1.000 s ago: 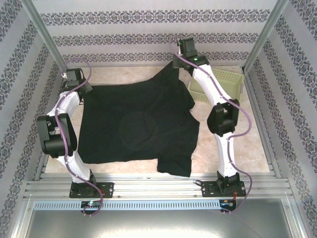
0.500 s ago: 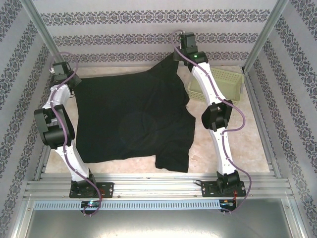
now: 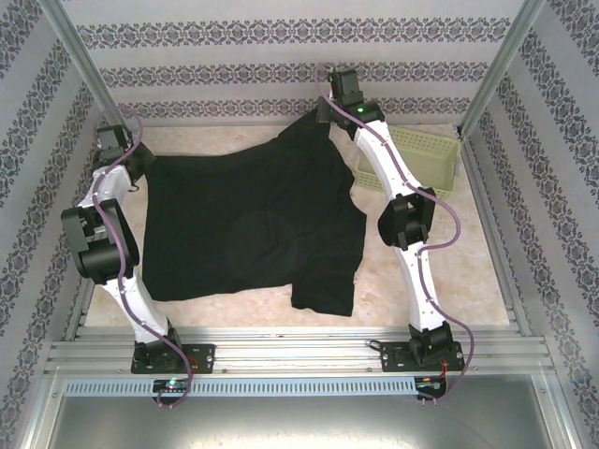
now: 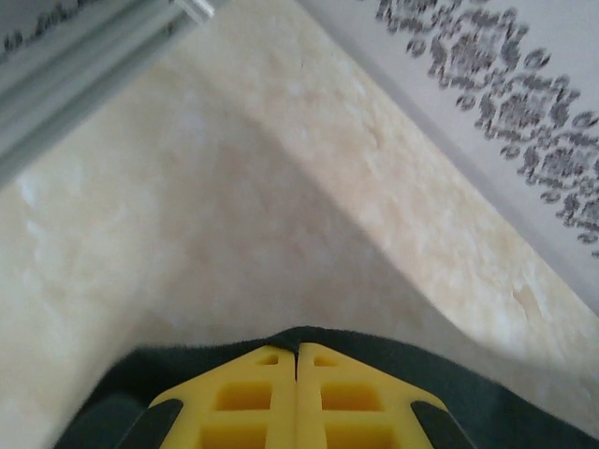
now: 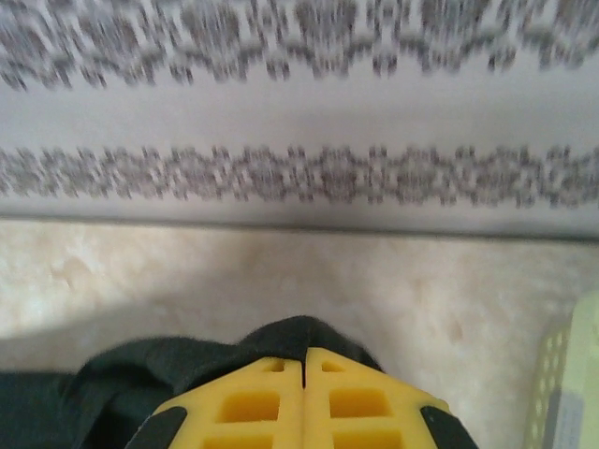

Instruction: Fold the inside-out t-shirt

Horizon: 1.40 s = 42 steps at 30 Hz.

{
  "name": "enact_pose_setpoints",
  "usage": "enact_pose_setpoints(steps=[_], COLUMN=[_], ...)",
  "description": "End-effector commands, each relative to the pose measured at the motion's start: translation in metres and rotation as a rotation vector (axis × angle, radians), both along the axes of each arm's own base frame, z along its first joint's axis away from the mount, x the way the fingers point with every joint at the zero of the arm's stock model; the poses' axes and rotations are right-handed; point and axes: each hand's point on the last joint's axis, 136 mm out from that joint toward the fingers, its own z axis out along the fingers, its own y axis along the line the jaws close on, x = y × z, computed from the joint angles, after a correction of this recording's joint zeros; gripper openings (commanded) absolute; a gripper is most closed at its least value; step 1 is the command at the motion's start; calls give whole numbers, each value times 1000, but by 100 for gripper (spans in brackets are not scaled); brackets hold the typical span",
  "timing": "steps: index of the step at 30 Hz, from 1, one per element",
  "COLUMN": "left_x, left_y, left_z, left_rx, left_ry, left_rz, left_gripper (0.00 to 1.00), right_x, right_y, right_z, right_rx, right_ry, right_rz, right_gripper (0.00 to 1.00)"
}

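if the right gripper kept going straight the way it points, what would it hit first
Most likely the patterned back wall, perhaps grazing the bare table just before it; depth is unclear. The right gripper is shut on the t-shirt.

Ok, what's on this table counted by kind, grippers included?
t-shirt: 1, black
basket: 1, pale green
grippers: 2, the left gripper and the right gripper, each shut on the t-shirt
Total: 4
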Motion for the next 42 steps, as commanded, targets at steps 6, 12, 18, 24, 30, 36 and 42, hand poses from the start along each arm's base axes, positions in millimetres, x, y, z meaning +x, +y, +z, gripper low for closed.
enact_pose_setpoints(steps=[6, 12, 18, 24, 30, 36, 42], left_x=[-24, -24, -42, -61, -89, -128, -162], left_y=[21, 22, 27, 23, 17, 15, 20], left_z=[16, 19, 10, -2, -17, -40, -42], left_rx=[-73, -70, -23, -29, -56, -53, -45], left_ry=[-89, -106, -88, -91, -107, -46, 16], left_rz=[78, 41, 89, 120, 199, 297, 439], left_gripper=[0, 0, 0, 1, 2, 11, 55], right_x=[-71, -113, -154, -197, -242, -278, -287], right_y=[-16, -29, -39, -50, -55, -61, -59], right_z=[29, 13, -14, -48, -73, -107, -111], right_rx=[76, 64, 83, 102, 101, 95, 55], right_ry=[32, 77, 151, 224, 273, 329, 335], right_rz=[-67, -94, -122, -170, -189, -202, -179], right_gripper=[0, 0, 0, 0, 0, 0, 47])
